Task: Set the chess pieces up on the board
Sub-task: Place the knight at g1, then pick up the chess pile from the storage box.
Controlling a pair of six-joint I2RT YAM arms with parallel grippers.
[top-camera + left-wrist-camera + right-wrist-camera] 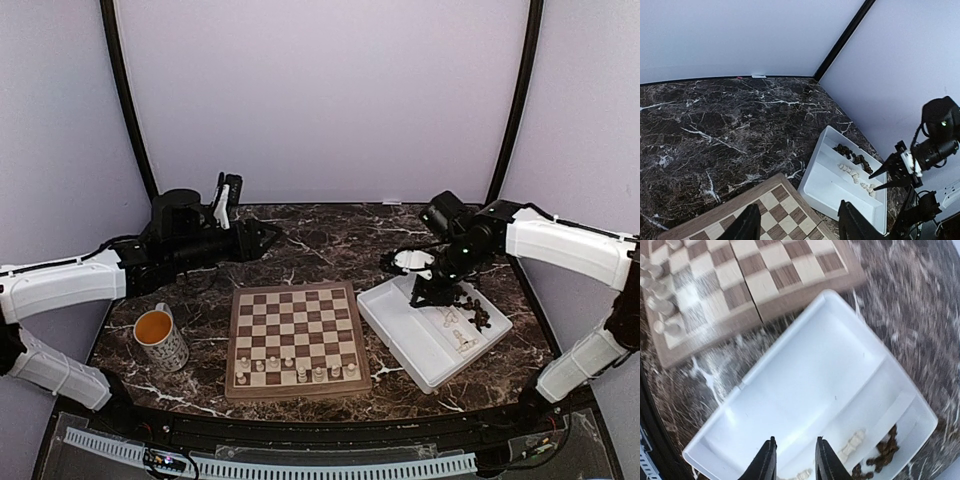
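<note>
Chess pieces point(303, 374) stand on board point(295, 310); right gripper point(430, 295) hovers over tray point(408, 332).

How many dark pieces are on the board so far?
0. The dark pieces lie heaped at the white tray's right end; only cream pieces stand on the board.

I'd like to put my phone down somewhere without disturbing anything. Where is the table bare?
Bare marble lies beyond the far edge of the board, up to the back wall. The board's far rows are empty too. Crowded: its near rows of cream pieces, the mug at its left, and the tray at right, where the right pincer hovers.
</note>
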